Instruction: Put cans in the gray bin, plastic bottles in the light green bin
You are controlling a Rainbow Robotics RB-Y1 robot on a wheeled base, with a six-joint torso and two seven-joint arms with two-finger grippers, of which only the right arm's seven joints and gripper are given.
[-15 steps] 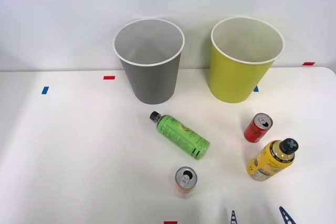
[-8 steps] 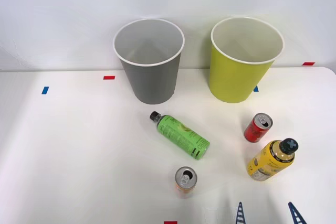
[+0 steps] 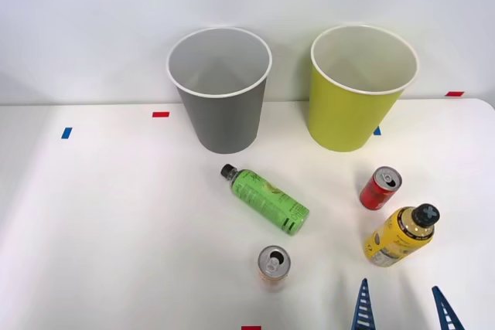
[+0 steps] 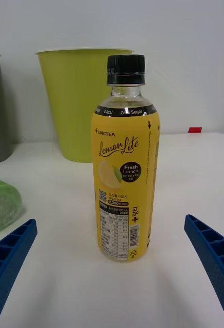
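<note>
The right gripper (image 3: 403, 308) has advanced, jaws spread, toward the upright yellow-label bottle (image 3: 400, 236), fingers cut off.

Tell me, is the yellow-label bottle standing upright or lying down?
Upright: the yellow-label bottle stands on its base, black cap on top, on the table.

Overhead front; close wrist; shared bottle (image 3: 401, 236)
</note>
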